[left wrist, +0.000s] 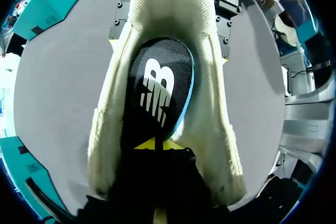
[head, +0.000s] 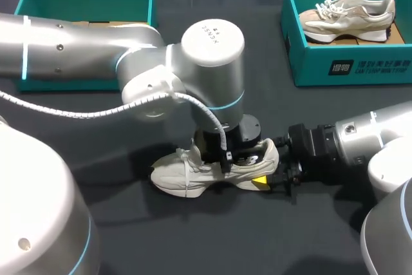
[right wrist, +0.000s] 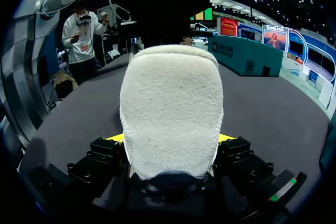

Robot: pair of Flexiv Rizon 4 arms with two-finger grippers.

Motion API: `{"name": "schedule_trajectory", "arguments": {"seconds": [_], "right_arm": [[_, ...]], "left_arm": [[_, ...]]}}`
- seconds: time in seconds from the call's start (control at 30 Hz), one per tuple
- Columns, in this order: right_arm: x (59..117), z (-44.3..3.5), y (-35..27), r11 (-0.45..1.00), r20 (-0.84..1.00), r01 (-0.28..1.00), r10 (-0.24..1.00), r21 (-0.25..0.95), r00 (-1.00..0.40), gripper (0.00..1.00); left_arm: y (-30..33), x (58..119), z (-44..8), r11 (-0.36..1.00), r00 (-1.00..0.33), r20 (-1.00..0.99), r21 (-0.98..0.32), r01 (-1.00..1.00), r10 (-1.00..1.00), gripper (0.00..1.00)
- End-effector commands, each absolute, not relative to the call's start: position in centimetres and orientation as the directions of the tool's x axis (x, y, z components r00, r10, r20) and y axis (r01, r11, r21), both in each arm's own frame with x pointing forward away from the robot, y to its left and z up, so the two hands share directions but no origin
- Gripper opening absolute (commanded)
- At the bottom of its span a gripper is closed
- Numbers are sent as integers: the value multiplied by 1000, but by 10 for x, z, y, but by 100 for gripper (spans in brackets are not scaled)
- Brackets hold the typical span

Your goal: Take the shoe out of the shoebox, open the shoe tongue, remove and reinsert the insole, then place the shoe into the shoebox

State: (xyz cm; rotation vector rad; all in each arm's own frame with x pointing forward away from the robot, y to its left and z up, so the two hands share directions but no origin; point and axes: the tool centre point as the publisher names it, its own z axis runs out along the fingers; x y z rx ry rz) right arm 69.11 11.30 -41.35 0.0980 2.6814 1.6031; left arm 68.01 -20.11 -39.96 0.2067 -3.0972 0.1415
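Shoe lies on its sole mid-surface, outside both boxes, toe toward left arm's side. Black insole sits inside. Right pincer clamps the heel, one yellow tip either side. Left pincer dips into the shoe opening from above, closed.
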Motion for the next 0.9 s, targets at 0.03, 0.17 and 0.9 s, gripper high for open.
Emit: {"name": "schedule_trajectory", "arguments": {"seconds": [0.03,0.17,0.9], "right_arm": [[691,-416,114,475,17,45,63,879,-998,0],[691,-416,114,475,17,45,63,879,-998,0],[691,-416,114,475,17,45,63,879,-998,0]], "left_arm": [[-182,679,-391,972,-991,82,-200,-123,-109,0],[-178,673,-383,954,-989,113,-274,-120,-92,0],[-199,672,-348,874,-990,132,-473,-112,-56,0]]}}
